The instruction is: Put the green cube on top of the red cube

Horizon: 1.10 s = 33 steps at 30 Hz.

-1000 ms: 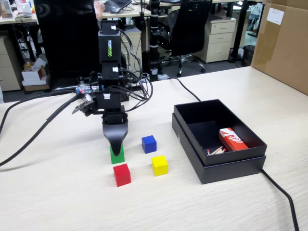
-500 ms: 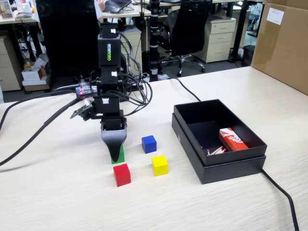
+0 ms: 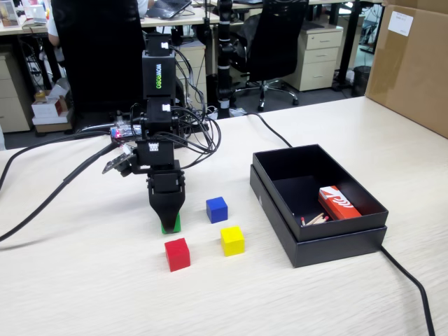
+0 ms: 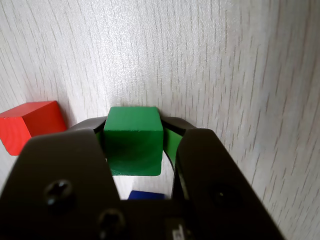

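The green cube (image 4: 134,145) sits between my gripper's (image 4: 136,125) two black jaws, which press against its left and right sides. In the fixed view the gripper (image 3: 169,217) points straight down and only a bit of the green cube (image 3: 172,226) shows at its tip, at table level. The red cube (image 3: 177,253) stands on the table just in front of the gripper, a small gap away. In the wrist view the red cube (image 4: 30,125) is at the left edge, beside the left jaw.
A blue cube (image 3: 216,209) and a yellow cube (image 3: 232,240) stand to the right of the gripper. An open black box (image 3: 336,246) further right holds a red-and-white packet (image 3: 338,203). Black cables (image 3: 56,189) run across the table on the left.
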{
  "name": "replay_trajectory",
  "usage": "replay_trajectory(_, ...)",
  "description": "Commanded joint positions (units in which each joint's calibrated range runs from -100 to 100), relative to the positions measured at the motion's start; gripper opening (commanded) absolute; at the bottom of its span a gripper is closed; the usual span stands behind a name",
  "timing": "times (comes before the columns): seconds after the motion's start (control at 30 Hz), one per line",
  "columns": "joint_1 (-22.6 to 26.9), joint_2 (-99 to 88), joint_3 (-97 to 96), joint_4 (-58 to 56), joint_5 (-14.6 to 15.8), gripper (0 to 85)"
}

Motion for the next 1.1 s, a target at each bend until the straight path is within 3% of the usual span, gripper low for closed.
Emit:
replay_trajectory(0.0,-0.10,-0.32,2.05,-0.40,-0.59,0.9)
replay_trajectory(0.33,0.20,-10.87,8.58,-0.40,0.83,0.9)
replay_trajectory(0.4,0.93,-7.20,22.72,-2.13,1.07,0.9)
replay_trajectory(0.63,1.32,7.60,35.33,-3.68,1.37,0.9)
replay_trajectory(1.07,1.42,17.47,38.14,-3.68,1.81,0.9)
